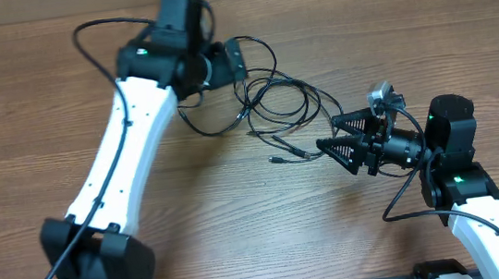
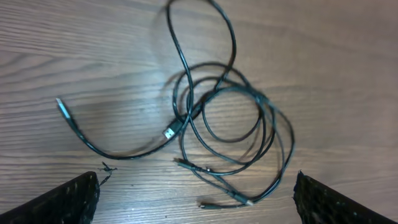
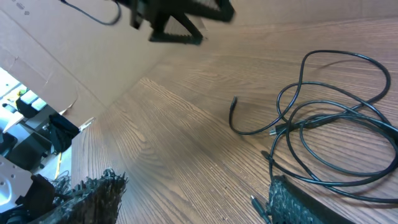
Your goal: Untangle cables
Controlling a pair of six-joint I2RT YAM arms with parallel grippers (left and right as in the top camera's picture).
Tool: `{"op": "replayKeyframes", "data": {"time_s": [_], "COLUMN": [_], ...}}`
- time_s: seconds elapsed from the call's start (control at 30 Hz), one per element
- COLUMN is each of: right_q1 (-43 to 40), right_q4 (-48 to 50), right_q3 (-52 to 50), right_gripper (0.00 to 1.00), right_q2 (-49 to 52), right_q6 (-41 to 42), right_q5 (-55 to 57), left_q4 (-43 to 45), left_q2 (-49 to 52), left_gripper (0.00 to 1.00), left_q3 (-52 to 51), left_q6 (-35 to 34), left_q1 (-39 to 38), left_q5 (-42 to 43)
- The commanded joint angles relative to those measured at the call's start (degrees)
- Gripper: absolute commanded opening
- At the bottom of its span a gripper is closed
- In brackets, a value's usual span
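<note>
The left fingers (image 2: 74, 200) and right fingers (image 3: 93, 194) both gape empty, so a grab into the looped cables (image 2: 186, 119) could pinch several strands and tighten the tangle.

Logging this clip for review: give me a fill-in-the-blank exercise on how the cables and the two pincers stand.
1. The cables are all ___ in colour.
2. The left pincer stands wide ___ above them.
3. The right pincer, open too, holds ___.
4. The cables rest on a ___ table.
Missing words: black; open; nothing; wooden.
</note>
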Motion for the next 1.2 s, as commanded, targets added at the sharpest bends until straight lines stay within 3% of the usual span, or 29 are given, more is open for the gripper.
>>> {"op": "replayKeyframes", "data": {"time_s": [0.0, 0.57, 0.9, 1.17], "right_q1": [-0.04, -0.04, -0.04, -0.04], "right_q4": [0.35, 0.00, -1.01, -1.09], "right_q3": [0.50, 0.50, 0.50, 0.50], "right_gripper": [0.75, 0.74, 0.75, 0.74], "right_q2": [-0.39, -0.39, -0.39, -0.39], "right_q6": [-0.02, -0.02, -0.02, -0.02], "right_q5": [0.22, 0.63, 1.07, 1.09], "left_q4": [0.15, 1.38, 2.16, 2.19], "left_q2": [4.37, 22.40, 23.34, 24.59], "left_gripper": [1.00, 1.00, 1.00, 1.00], "left_q3": [1.03, 1.03, 1.03, 1.03], "left_q6": [0.85, -10.93, -12.94, -20.04], "left_q1": [-1.84, -8.55, -8.57, -8.57], "left_q5": [-4.72, -6.86, -6.91, -6.73]}}
